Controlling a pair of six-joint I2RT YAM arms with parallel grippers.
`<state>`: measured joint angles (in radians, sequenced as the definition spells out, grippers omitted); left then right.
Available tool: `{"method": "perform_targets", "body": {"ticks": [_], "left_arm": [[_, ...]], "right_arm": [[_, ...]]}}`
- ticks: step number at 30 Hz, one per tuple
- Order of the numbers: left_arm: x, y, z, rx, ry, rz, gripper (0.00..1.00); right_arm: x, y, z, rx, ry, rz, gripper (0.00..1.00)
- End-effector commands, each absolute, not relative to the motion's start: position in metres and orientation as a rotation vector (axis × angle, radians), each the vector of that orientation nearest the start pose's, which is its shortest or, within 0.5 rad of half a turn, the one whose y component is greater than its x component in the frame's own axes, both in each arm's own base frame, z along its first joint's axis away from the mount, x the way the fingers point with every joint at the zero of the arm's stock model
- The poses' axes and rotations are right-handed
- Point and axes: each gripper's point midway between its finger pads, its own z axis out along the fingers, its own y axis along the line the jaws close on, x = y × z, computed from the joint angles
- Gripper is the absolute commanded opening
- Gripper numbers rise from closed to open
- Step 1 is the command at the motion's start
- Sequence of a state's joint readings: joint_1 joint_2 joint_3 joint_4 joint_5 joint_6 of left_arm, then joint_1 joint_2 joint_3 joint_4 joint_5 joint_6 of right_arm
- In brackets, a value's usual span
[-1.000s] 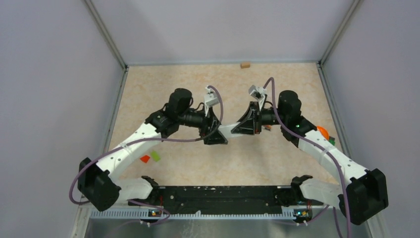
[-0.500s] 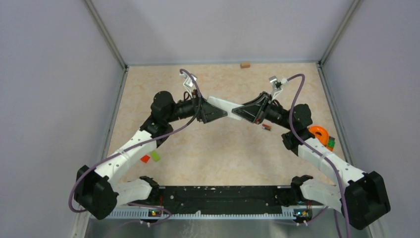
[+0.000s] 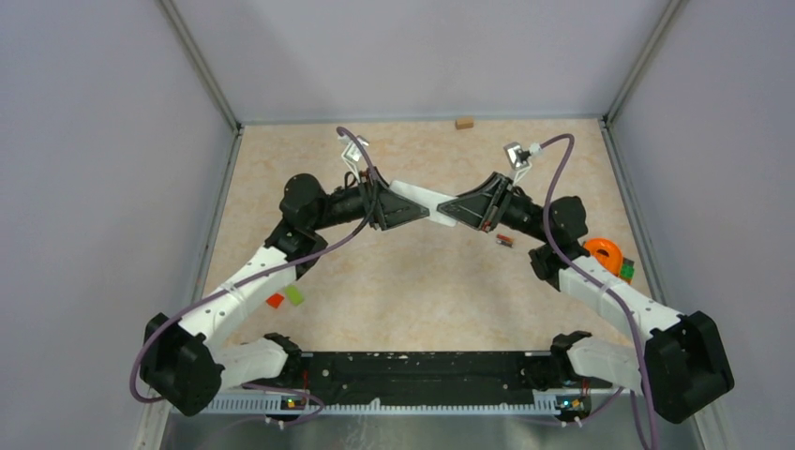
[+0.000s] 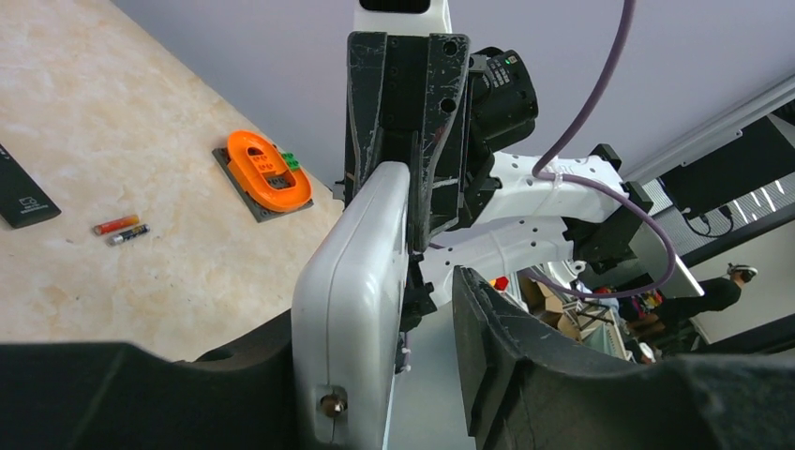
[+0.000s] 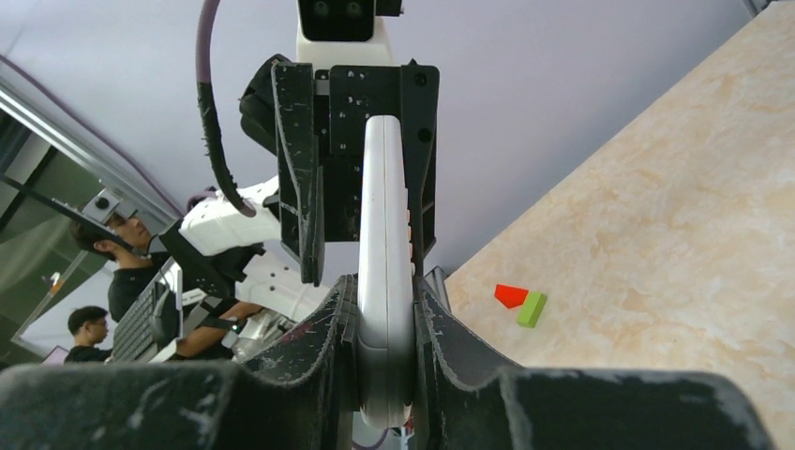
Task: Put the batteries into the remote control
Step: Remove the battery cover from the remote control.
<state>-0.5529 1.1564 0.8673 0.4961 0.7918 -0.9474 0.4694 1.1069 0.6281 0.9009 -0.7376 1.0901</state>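
A white remote control (image 3: 427,200) hangs in the air over the middle of the table, bridged between both grippers. My right gripper (image 5: 385,300) is shut on one end of the remote (image 5: 385,234), both pads pressed against its faces. My left gripper (image 4: 394,309) surrounds the other end. The remote (image 4: 352,281) rests against one finger, and a clear gap separates it from the other finger (image 4: 487,337). Two small batteries (image 4: 120,230) lie side by side on the table. From above, the batteries (image 3: 504,240) show just under the right gripper (image 3: 452,209). The left gripper (image 3: 405,210) faces the right gripper.
An orange oval piece on a dark plate (image 3: 603,253) sits at the right edge. A red block (image 3: 275,300) and a lime-green block (image 3: 294,294) lie at the left front. A flat black piece (image 4: 23,192) lies near the batteries. A small brown block (image 3: 463,123) lies by the back wall.
Both arms have carried the remote toward the far side of the table. The left jaws have narrowed around the remote's end. The right grip is unchanged.
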Motion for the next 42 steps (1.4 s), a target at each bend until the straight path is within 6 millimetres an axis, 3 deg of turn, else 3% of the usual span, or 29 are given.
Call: {"method": "perform_targets", "body": {"ticks": [1, 3, 6, 13, 14, 18, 21, 23, 26, 36, 39, 42], "left_arm": [[0.208, -0.297, 0.376, 0.480, 1.533, -1.704, 0.51], [0.206, -0.297, 0.376, 0.495, 1.533, -1.712, 0.52], [0.201, -0.298, 0.376, 0.534, 1.532, -1.739, 0.43], [0.197, -0.303, 0.368, 0.575, 1.567, -1.780, 0.00], [0.201, -0.303, 0.367, 0.562, 1.578, -1.765, 0.00], [0.206, -0.298, 0.370, 0.521, 1.592, -1.721, 0.00], [0.210, -0.288, 0.378, 0.476, 1.586, -1.729, 0.00], [0.211, -0.282, 0.382, 0.460, 1.584, -1.737, 0.00], [0.210, -0.276, 0.389, 0.455, 1.581, -1.765, 0.00], [0.214, -0.254, 0.400, 0.438, 1.597, -1.781, 0.00], [0.213, -0.251, 0.399, 0.452, 1.608, -1.776, 0.00], [0.217, -0.251, 0.393, 0.434, 1.617, -1.764, 0.00]], "right_arm": [[0.210, 0.273, 0.363, -0.401, 1.394, 1.747, 0.00], [0.211, 0.271, 0.361, -0.397, 1.406, 1.739, 0.00], [0.214, 0.272, 0.360, -0.396, 1.414, 1.730, 0.00], [0.224, 0.280, 0.353, -0.427, 1.432, 1.736, 0.00], [0.227, 0.282, 0.350, -0.427, 1.448, 1.727, 0.00], [0.248, 0.281, 0.329, -0.367, 1.526, 1.625, 0.22], [0.258, 0.278, 0.307, -0.330, 1.584, 1.572, 0.29], [0.260, 0.277, 0.296, -0.323, 1.593, 1.578, 0.29], [0.259, 0.277, 0.280, -0.333, 1.608, 1.612, 0.22], [0.248, 0.276, 0.273, -0.495, 1.574, 1.682, 0.14], [0.244, 0.274, 0.277, -0.545, 1.561, 1.696, 0.17], [0.252, 0.275, 0.281, -0.494, 1.579, 1.677, 0.24]]}}
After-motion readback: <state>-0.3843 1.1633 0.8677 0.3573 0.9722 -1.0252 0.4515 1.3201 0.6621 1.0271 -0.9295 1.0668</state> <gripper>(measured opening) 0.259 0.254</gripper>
